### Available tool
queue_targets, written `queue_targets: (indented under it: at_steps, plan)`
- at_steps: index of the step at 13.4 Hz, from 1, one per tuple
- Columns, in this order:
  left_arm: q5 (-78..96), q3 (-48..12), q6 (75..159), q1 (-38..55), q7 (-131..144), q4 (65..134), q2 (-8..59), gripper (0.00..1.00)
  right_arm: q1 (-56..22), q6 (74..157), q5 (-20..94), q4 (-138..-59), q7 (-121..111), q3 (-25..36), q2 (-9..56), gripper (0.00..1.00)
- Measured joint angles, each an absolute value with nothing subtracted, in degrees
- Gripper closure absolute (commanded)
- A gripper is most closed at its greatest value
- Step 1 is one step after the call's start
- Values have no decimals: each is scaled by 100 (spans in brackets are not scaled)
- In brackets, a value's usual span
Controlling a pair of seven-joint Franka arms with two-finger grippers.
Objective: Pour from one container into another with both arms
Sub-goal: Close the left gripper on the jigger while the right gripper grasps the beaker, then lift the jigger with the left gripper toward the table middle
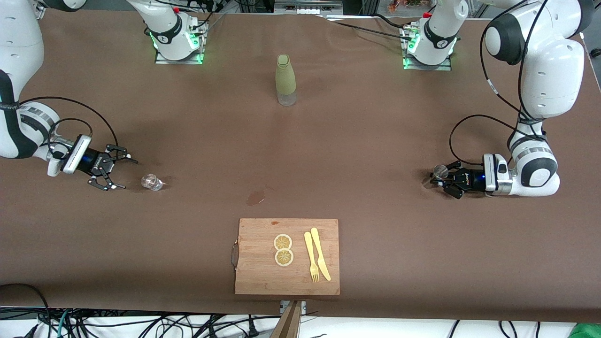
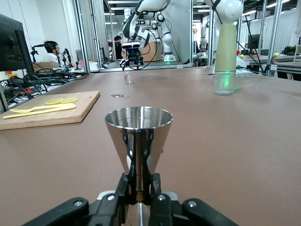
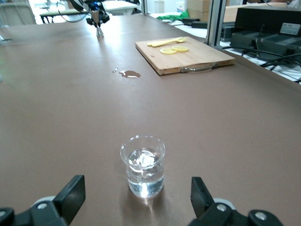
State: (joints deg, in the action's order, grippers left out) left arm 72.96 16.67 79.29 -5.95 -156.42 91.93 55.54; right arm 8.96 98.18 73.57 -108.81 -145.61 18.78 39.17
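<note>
A small clear glass (image 1: pixel 151 182) (image 3: pixel 142 165) holding a little water stands on the brown table toward the right arm's end. My right gripper (image 1: pixel 118 173) (image 3: pixel 136 188) sits low just short of it, open, with its fingers (image 3: pixel 71 193) spread wider than the glass. Toward the left arm's end, my left gripper (image 1: pixel 441 180) (image 2: pixel 139 186) is shut on the narrow waist of an upright steel jigger (image 1: pixel 440 171) (image 2: pixel 138 134). The jigger's lower cone is partly hidden by the fingers.
A tall olive-green bottle (image 1: pixel 285 80) (image 2: pixel 225 56) with a clear base stands mid-table near the arm bases. A wooden cutting board (image 1: pixel 258 272) (image 3: pixel 197 59) with two lemon slices, a yellow fork and a knife lies at the near edge. A small wet spill (image 1: pixel 256 197) (image 3: pixel 130 74) lies just beyond the board.
</note>
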Motion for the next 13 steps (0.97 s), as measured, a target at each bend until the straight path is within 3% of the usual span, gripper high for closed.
queue_targets:
  at_steps: [8, 13]
  plan:
    - [7294, 1693, 7928, -594, -15574, 9139, 5530, 100, 1040, 9222, 7357, -10349, -14674, 1880, 4435, 0]
    - [7159, 1658, 8044, -131, -14817, 9027, 4922, 100, 1113, 9051, 7364, -9803, -14679, 1873, 4766, 0]
